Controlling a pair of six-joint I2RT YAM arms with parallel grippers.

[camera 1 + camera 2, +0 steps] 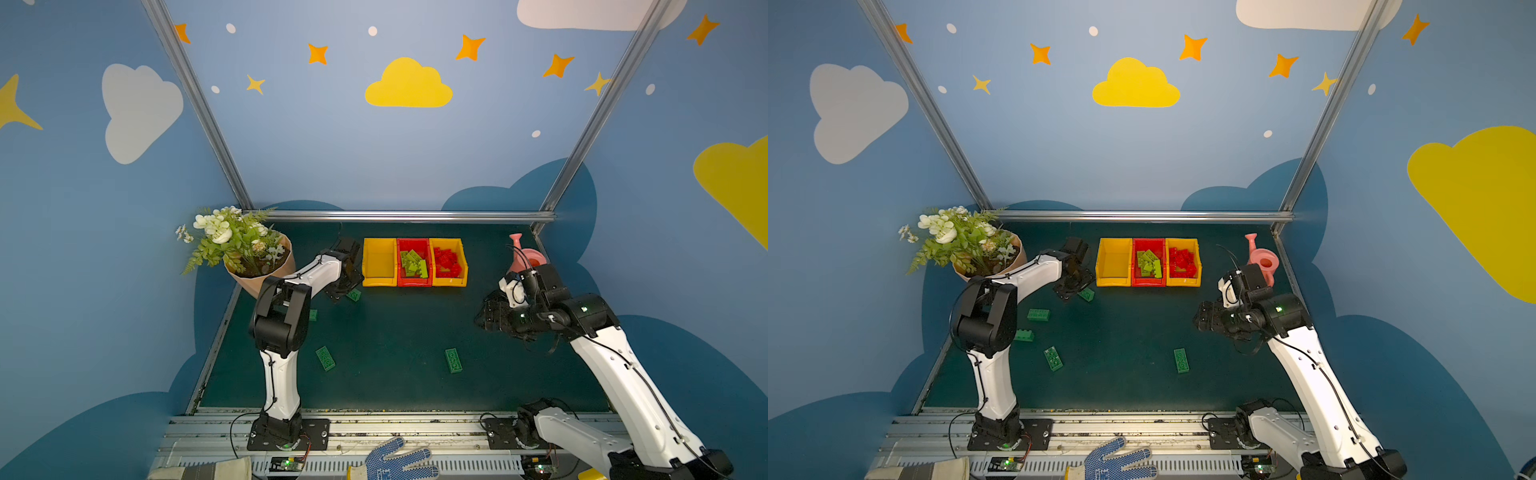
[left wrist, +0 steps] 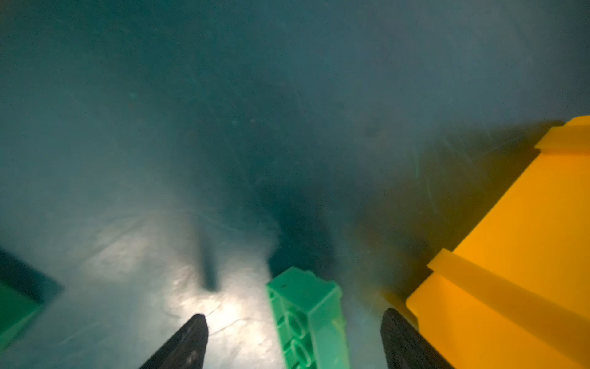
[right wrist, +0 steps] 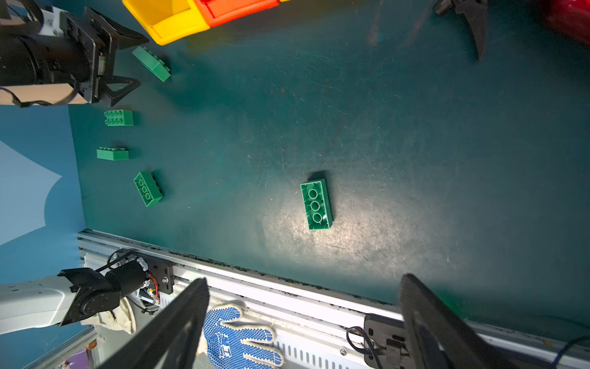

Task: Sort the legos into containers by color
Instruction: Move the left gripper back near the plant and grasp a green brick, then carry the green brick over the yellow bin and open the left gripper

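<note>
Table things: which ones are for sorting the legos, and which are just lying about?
For the job: dark green legos, lime green legos, red legos, three joined bins.
Just lying about: flowerpot, pink watering can, blue-dotted glove.

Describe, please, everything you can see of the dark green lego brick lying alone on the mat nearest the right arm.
The dark green lego brick is a long rectangular piece of smooth plastic. It lies upside down, its hollow underside facing up and showing three round tubes in a row inside thin walls. It rests flat on the dark teal mat, toward the front right in both top views, well apart from the other bricks. Only the mat touches it.
</note>
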